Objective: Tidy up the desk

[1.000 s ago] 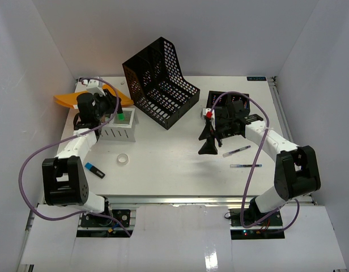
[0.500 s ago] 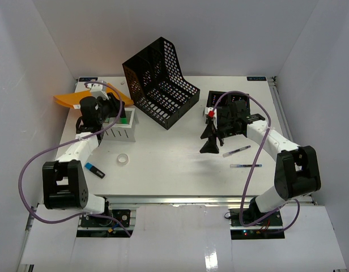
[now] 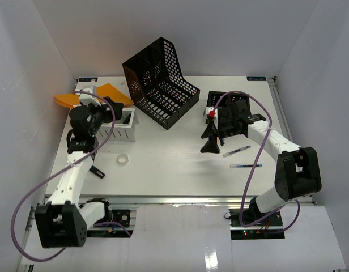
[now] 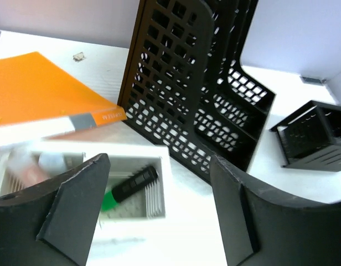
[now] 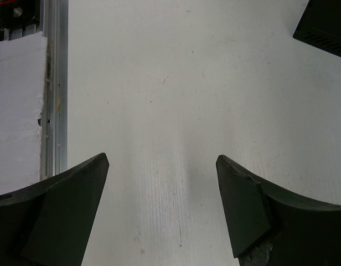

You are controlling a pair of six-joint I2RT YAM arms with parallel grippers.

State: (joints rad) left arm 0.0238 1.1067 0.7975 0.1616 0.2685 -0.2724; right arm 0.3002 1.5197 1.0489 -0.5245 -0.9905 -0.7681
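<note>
The desk (image 3: pixel 169 156) is a white tabletop with a metal rail along its front. My left gripper (image 3: pixel 108 115) hangs open above the white organizer tray (image 3: pixel 122 127), with nothing between its fingers. In the left wrist view the left gripper (image 4: pixel 159 162) frames the tray (image 4: pixel 159 183), where a black marker with a green cap (image 4: pixel 129 185) lies in a compartment. My right gripper (image 3: pixel 208 144) stands open at mid-desk. The right wrist view shows the right gripper (image 5: pixel 162 159) with only bare desk (image 5: pixel 170 100) between its fingers.
An orange folder (image 3: pixel 86 96) lies at the back left and a black mesh file rack (image 3: pixel 160 82) at the back centre. A small black box (image 3: pixel 234 102) sits behind the right gripper. Two pens (image 3: pixel 237 151) (image 3: pixel 245 166), a tape roll (image 3: pixel 123 159) and a USB stick (image 3: pixel 97 171) lie loose.
The left gripper has opened and risen above the white tray; the green-capped marker now lies in the tray. The right arm has barely moved.
</note>
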